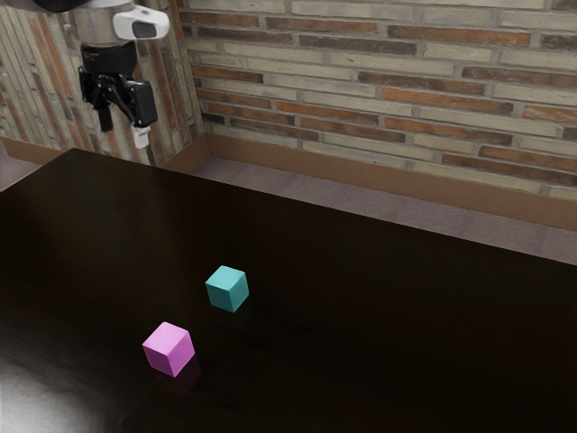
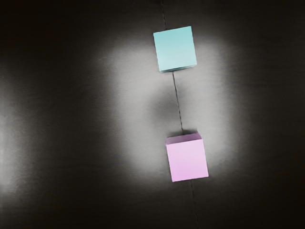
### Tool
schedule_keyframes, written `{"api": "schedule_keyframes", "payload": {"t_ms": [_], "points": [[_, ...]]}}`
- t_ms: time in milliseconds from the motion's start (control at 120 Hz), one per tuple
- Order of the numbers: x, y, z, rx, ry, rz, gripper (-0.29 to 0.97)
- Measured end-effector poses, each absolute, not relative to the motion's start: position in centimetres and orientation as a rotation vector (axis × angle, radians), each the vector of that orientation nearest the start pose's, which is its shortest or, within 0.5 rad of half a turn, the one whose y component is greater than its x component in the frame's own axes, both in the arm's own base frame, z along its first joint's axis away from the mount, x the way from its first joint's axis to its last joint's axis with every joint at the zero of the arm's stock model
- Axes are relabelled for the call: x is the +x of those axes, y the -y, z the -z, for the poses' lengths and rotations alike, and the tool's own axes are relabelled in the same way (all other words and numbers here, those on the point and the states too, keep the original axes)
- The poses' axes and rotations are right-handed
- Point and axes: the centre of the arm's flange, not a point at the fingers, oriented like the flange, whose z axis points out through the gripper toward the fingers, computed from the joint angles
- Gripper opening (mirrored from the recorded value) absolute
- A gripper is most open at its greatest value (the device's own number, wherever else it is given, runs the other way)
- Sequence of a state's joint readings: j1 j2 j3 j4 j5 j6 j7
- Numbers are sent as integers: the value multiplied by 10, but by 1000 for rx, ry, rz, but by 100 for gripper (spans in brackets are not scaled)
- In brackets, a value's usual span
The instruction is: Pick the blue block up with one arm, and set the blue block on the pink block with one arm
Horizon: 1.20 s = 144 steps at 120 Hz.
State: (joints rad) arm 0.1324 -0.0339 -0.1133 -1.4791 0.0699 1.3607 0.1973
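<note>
Gripper (image 1: 123,129) stands high, fingers apart and empty, blue block (image 1: 226,289) well below and ahead of it, clear of pink block (image 1: 169,348); advise descending centred, fingers square to its faces

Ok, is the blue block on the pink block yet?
Not yet. The blue block sits flat on the table, apart from the pink block, with a clear gap between them.
</note>
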Motion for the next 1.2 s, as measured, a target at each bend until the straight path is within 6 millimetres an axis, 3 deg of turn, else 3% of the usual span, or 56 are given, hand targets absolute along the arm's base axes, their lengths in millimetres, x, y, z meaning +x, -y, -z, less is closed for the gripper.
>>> {"api": "schedule_keyframes", "payload": {"t_ms": [100, 208, 333, 442, 675, 825, 917, 1042, 1200], "points": [[524, -24, -672, -3059, -218, -75, 68], [501, -18, -672, -3052, -223, -92, 68], [499, -5, -585, -3055, -478, -261, 68], [523, -6, -514, -3044, -812, -286, 68], [570, -3, -432, -2890, -1405, -168, 68], [548, 8, -372, -2723, -1680, -95, 68], [550, 11, -362, -2612, -1787, 14, 68], [565, 32, -356, -2469, -1936, 129, 68], [587, 30, -331, -2383, -2040, 181, 68]]}}
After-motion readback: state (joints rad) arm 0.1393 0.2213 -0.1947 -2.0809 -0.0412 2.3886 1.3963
